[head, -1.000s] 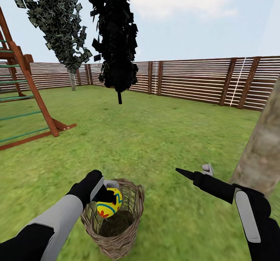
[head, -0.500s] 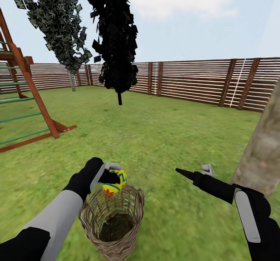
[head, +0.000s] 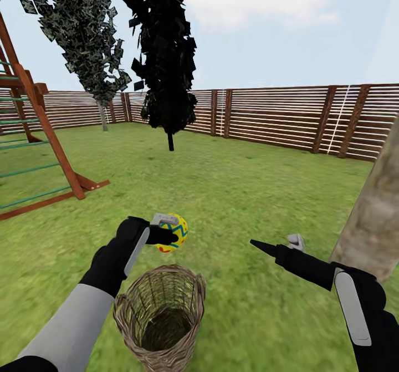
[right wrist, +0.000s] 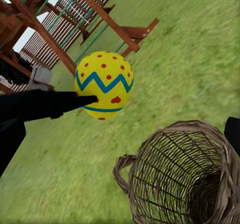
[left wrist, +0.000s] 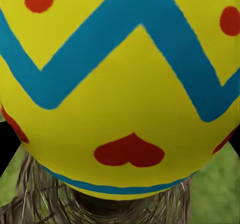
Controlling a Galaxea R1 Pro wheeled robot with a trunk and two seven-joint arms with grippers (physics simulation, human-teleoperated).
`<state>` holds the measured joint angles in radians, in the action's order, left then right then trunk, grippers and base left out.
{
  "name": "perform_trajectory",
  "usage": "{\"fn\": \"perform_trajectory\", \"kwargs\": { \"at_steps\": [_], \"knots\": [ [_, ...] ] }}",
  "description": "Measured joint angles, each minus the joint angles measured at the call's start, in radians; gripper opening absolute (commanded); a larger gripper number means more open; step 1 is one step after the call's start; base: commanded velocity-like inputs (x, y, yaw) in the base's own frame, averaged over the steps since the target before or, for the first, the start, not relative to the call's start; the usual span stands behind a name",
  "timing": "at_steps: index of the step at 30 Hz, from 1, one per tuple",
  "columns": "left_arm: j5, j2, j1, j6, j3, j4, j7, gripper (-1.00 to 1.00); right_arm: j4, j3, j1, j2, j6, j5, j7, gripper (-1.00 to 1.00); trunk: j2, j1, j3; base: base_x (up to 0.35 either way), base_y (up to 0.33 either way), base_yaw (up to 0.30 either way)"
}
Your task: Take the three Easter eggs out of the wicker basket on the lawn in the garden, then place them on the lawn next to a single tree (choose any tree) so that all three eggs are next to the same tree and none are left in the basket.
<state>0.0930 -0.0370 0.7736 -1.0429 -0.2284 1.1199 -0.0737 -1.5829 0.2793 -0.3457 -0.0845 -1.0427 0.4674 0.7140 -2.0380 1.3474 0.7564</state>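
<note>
Holding one yellow Easter egg (head: 173,232) clear above the wicker basket (head: 160,319), the left claw (head: 165,229) grips it over the lawn (head: 233,194), while the right claw (head: 277,244) hangs spread and empty near the pale tree (head: 371,222). No other egg is visible in the basket's dark inside, so this may be the last; it is not yet set down by the trunk.

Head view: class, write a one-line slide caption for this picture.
Left claw holds a yellow egg above the basket on the lawn; right claw waits open near the tree.
</note>
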Motion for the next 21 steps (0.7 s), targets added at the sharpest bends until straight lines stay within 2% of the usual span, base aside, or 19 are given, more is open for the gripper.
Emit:
{"fn": "perform_trajectory", "kwargs": {
  "at_steps": [8, 9, 13, 15, 21],
  "knots": [
    [0.004, 0.002, -0.013, 0.000, -0.021, 0.036, 0.000, -1.00, 0.000, 0.004, 0.001, 0.000, 0.000, 0.001, 0.001, 1.00, 0.000, 0.000, -0.002, -0.023, -0.011, -0.057],
    [0.005, 0.002, -0.022, 0.000, -0.035, 0.054, 0.000, -1.00, 0.000, 0.004, 0.001, 0.001, 0.000, 0.001, 0.001, 1.00, 0.000, 0.000, -0.002, -0.156, -0.088, -0.191],
    [-0.030, 0.001, -0.046, 0.000, -0.076, 0.100, 0.001, -1.00, 0.000, 0.003, 0.001, 0.001, 0.000, 0.001, 0.002, 1.00, 0.000, 0.000, -0.007, -0.199, -0.132, -0.207],
    [-0.045, 0.000, -0.053, 0.000, -0.083, 0.109, 0.002, -1.00, 0.000, 0.003, 0.001, 0.002, 0.000, 0.001, 0.002, 1.00, 0.000, 0.000, -0.009, -0.234, -0.172, -0.215],
    [-0.053, -0.001, -0.056, 0.000, -0.087, 0.114, 0.003, -1.00, 0.000, 0.002, 0.001, 0.002, 0.000, 0.001, 0.002, 1.00, 0.000, 0.000, -0.016, -0.245, -0.182, -0.217]
  ]
}}
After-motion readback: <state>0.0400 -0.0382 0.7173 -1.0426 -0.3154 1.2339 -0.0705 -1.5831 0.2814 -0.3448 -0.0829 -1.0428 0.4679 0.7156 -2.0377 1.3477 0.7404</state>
